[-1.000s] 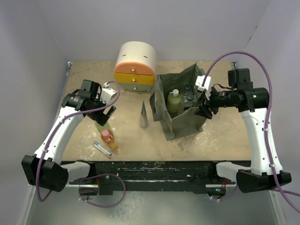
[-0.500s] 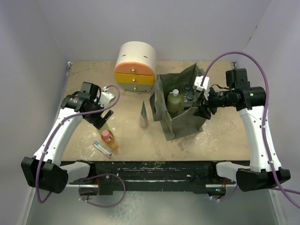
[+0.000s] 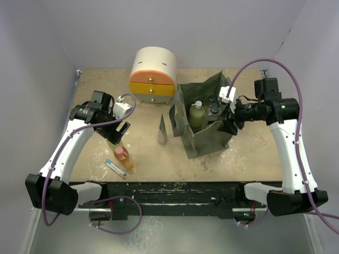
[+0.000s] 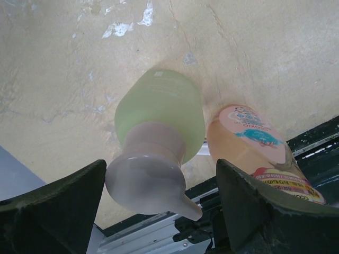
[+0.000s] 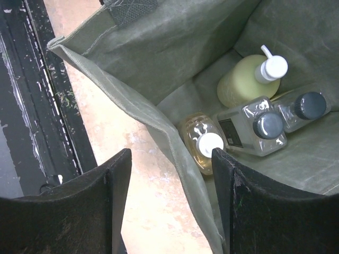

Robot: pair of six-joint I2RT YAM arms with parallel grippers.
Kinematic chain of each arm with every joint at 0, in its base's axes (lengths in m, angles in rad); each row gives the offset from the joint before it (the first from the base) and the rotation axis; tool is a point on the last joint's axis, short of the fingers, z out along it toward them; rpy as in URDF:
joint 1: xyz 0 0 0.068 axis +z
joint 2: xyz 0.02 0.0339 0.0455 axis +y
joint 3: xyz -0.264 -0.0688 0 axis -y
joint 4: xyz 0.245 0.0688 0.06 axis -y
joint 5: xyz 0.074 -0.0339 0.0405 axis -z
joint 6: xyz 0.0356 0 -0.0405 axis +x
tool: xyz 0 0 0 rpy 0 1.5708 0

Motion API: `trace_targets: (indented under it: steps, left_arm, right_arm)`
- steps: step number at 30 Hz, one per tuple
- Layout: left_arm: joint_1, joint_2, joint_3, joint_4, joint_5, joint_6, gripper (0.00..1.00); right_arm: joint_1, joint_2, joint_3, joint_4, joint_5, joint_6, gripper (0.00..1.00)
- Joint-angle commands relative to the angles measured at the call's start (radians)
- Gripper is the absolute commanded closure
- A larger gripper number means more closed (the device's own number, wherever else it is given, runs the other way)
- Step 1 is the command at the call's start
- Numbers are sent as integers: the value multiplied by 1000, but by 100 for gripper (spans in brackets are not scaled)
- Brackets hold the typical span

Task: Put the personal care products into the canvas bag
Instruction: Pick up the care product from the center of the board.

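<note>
The olive canvas bag (image 3: 207,135) stands open right of centre. Inside it the right wrist view shows a pale green pump bottle (image 5: 242,80), two clear square black-capped bottles (image 5: 249,132) (image 5: 304,108) and a clear amber white-capped bottle (image 5: 204,145). My right gripper (image 5: 169,203) is open, its fingers either side of the bag's near wall (image 5: 159,124). My left gripper (image 4: 161,209) is open, its fingers either side of the white cap of a green bottle (image 4: 161,108) standing on the table. An orange bottle (image 4: 254,145) stands next to it. A slim grey pointed object (image 3: 162,130) stands left of the bag.
The round cream, orange and yellow drawer unit (image 3: 153,74) stands at the back, left of the bag. A thin white tube (image 3: 115,169) lies near the front edge beside the orange bottle (image 3: 123,157). The black table rail (image 3: 175,190) runs along the front.
My left gripper has shifted slightly down and towards the green bottle, staying open. The right arm and the bag have barely moved.
</note>
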Motion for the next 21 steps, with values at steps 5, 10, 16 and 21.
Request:
trace_targets:
  steps: [5, 10, 16, 21]
  left_arm:
    - [11, 32, 55, 27, 1, -26, 22]
    - [16, 30, 46, 20, -22, -20, 29]
    - [22, 22, 45, 17, -13, -19, 39]
    - [23, 21, 43, 21, 5, 3, 50]
  right_arm:
    - [2, -4, -17, 17, -43, -10, 35]
    - [1, -6, -25, 19, -44, -10, 35]
    - [2, -8, -30, 20, -48, -11, 34]
    - [1, -9, -30, 22, -47, -10, 34]
